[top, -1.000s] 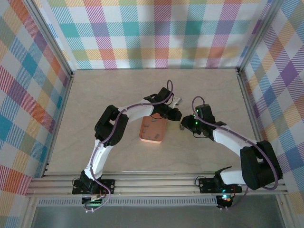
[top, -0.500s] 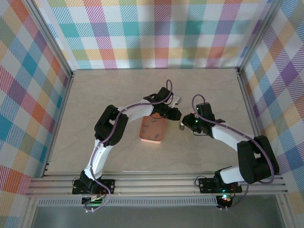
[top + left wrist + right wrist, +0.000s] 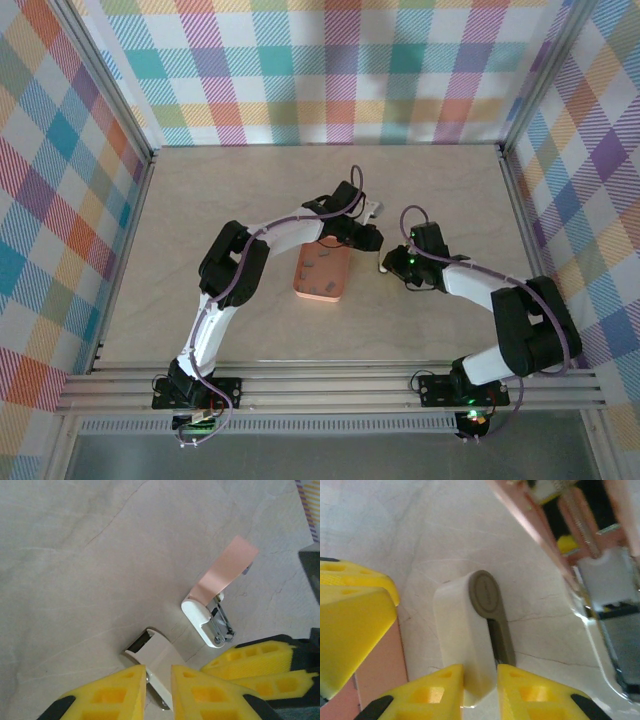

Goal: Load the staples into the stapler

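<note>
Right gripper [image 3: 479, 670] has edged inward, at a separate white piece with a grey lever just beside the orange tray [image 3: 320, 299]. The left gripper [image 3: 158, 672] is at a white piece too; the stapler stands clear, pink lid [image 3: 225, 567] raised, for staples [image 3: 318, 262] waiting in the tray.

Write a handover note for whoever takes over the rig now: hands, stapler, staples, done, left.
Left hand: at a separate white, metal-tipped piece, not the stapler.
Right hand: at a white piece with a grey lever, not the stapler.
Stapler: right of the orange tray, pink lid raised open.
Staples: in the tray.
Done: stapler opened.
Left: pick a strip, slide it into the magazine, close the lid. Whether the magazine holds any already, I cannot tell.
</note>
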